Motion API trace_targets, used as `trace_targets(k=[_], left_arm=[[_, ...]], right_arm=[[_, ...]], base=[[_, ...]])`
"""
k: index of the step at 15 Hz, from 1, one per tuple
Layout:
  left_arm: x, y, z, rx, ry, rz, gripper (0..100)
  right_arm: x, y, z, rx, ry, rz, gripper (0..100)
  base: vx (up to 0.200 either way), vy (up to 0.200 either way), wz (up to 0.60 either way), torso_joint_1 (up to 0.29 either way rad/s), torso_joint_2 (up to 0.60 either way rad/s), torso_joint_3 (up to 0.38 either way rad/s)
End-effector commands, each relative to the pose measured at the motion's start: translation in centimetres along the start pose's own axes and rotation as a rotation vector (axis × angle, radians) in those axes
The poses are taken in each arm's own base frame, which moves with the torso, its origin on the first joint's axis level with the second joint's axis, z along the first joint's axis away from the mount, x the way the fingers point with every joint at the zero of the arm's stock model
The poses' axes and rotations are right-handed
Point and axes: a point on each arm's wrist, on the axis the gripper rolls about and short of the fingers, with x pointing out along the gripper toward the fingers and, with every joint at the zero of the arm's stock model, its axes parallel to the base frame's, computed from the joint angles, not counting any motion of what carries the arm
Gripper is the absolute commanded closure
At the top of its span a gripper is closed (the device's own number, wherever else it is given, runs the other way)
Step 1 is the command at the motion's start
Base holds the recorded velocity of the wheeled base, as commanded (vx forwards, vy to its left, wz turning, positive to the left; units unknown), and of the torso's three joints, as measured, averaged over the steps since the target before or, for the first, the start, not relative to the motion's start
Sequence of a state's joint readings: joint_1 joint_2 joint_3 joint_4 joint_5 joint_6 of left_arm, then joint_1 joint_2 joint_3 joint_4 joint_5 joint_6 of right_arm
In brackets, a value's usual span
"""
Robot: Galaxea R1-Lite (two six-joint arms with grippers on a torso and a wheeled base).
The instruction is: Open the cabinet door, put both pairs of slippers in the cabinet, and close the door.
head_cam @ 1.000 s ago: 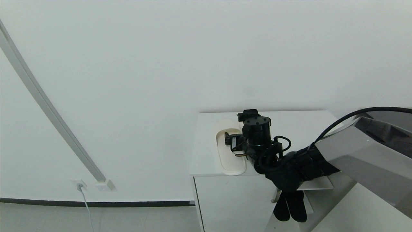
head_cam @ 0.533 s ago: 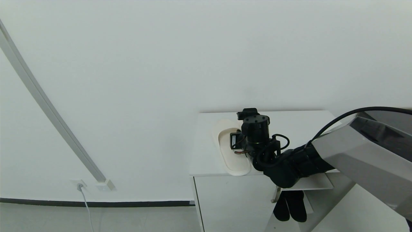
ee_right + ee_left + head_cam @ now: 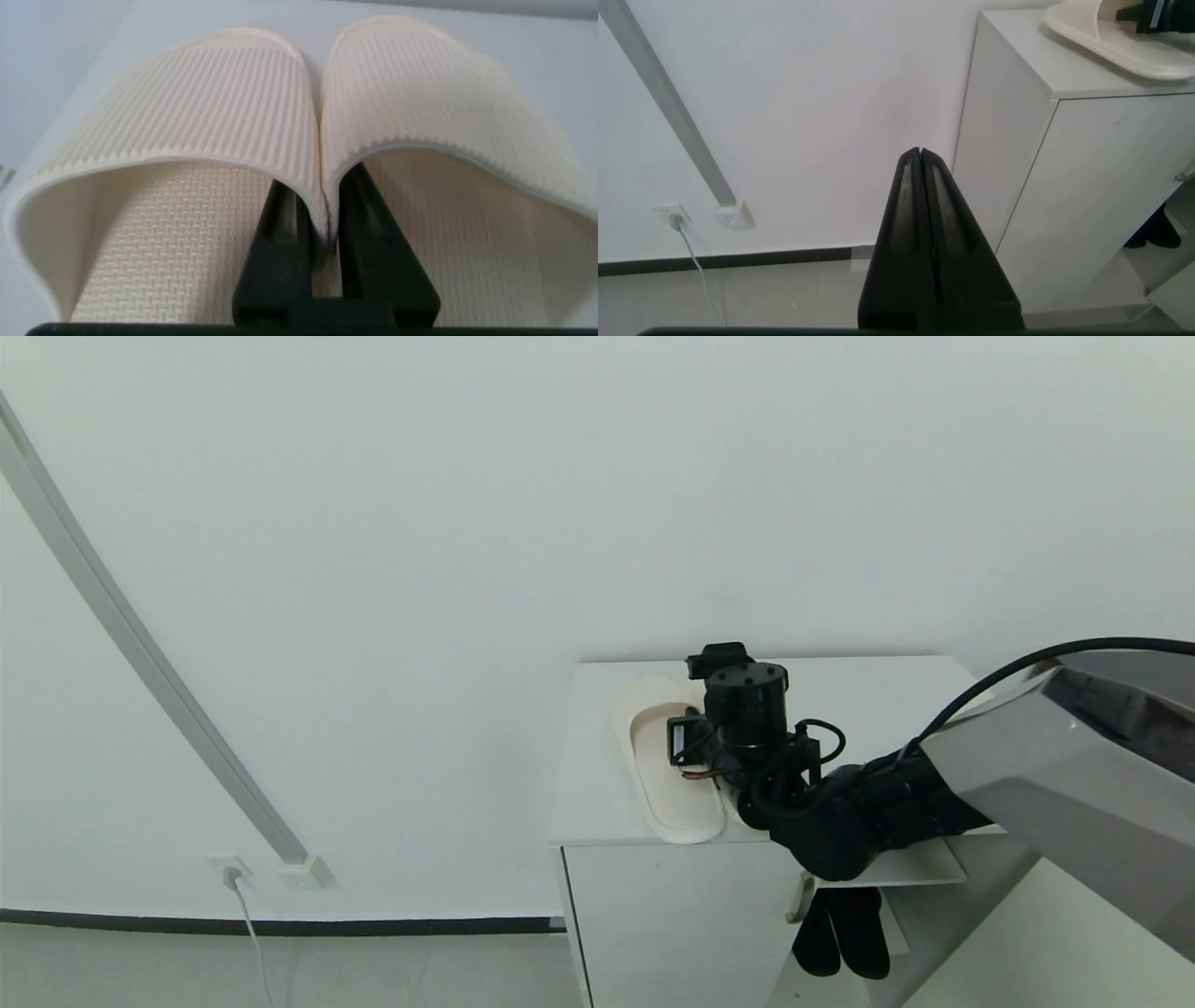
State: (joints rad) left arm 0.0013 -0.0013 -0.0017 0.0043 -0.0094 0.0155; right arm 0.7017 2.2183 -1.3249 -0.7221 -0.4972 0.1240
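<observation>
Right gripper, on top of the cabinet, is clamped on the cream slippers. One finger sits inside each shoe, and the two adjoining strap edges are pinched between them. Over the last second the wrist has shifted slightly above the cabinet top, and the slipper seen beside it in the head view has slid with it. Its heel remains at the cabinet's front edge. That suggests the grip has taken hold and the pair is ready to be lifted off and carried down into the cabinet.

The black slippers already show toe-down in the cabinet's open side, below its top, so the cream pair appears to be the last to go in before the door is closed.

The cream slippers lie side by side, open-backed, with ribbed straps and textured footbeds. They look soft and light.

The left gripper is held nearly level, closed and empty, away from the cabinet and higher than its top.
</observation>
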Motion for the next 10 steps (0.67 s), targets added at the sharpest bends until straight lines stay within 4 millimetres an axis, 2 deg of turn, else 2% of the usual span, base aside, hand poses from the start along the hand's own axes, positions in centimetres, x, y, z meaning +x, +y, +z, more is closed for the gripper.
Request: trace_targets(k=[1, 3, 6, 8, 10], left_arm=[[0.0, 0.0, 0.0, 0.000, 0.002, 0.000, 100], [0.0, 0.0, 0.0, 0.001, 0.003, 0.000, 100], [0.0, 0.0, 0.0, 0.001, 0.002, 0.000, 100], [0.0, 0.0, 0.0, 0.001, 0.002, 0.000, 100], [0.0, 0.0, 0.0, -0.002, 0.002, 0.002, 100]], right_arm=[[-3.6, -0.8, 4.0, -0.008, -0.062, 0.066, 100], [-7.8, -1.5, 4.4, -0.025, -0.036, 0.129, 100], [-14.0, -3.7, 3.0, -0.069, 0.037, 0.205, 100], [-17.1, -5.1, 2.8, -0.074, 0.043, 0.231, 100], [-18.2, -5.8, 3.3, -0.073, 0.042, 0.246, 100]], base=[[0.000, 0.000, 0.00, 0.000, 0.00, 0.000], [0.000, 0.000, 0.00, 0.000, 0.00, 0.000], [0.000, 0.000, 0.00, 0.000, 0.00, 0.000], [0.000, 0.000, 0.00, 0.000, 0.00, 0.000], [0.000, 0.000, 0.00, 0.000, 0.00, 0.000]])
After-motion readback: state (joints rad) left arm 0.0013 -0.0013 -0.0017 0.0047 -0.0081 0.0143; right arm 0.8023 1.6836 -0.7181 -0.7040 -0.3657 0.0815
